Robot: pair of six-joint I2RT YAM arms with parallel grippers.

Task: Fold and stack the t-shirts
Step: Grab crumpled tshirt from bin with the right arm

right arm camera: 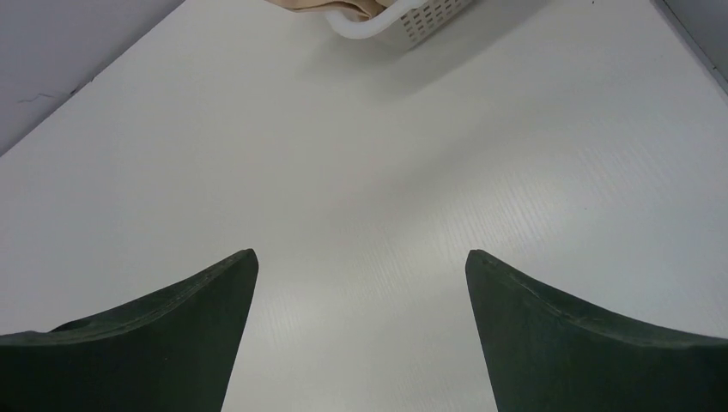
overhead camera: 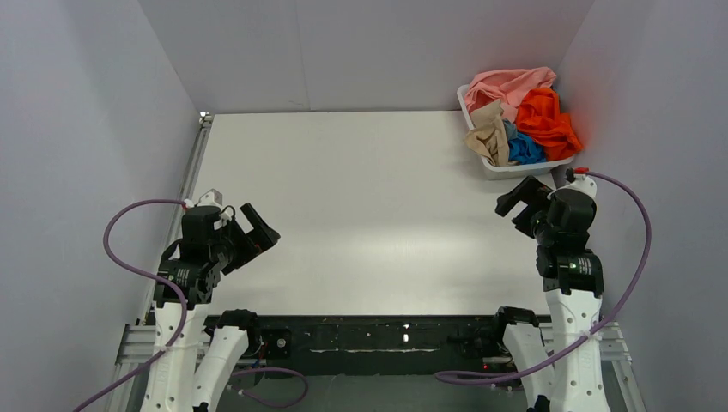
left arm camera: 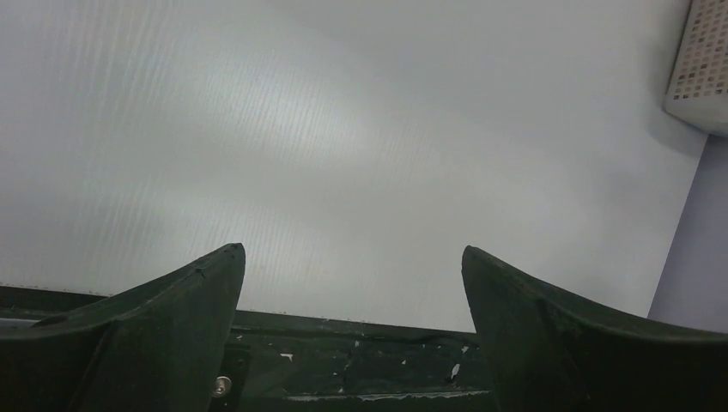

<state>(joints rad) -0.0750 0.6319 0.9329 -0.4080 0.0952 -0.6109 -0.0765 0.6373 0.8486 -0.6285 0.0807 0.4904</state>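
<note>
Several crumpled t-shirts lie heaped in the white basket (overhead camera: 489,167) at the table's far right corner: salmon pink (overhead camera: 506,86), orange-red (overhead camera: 548,122), tan-beige (overhead camera: 489,130) and blue (overhead camera: 525,150). My right gripper (overhead camera: 518,199) is open and empty, just in front of the basket. In the right wrist view its fingers (right arm camera: 172,326) frame bare table, with the basket's corner (right arm camera: 403,21) and a bit of tan cloth (right arm camera: 318,7) at the top edge. My left gripper (overhead camera: 257,230) is open and empty at the near left, far from the shirts.
The white table (overhead camera: 360,215) is walled in by grey panels on three sides. A black rail (overhead camera: 386,335) with the arm bases runs along the near edge. The basket's wall also shows in the left wrist view (left arm camera: 700,64) at the top right.
</note>
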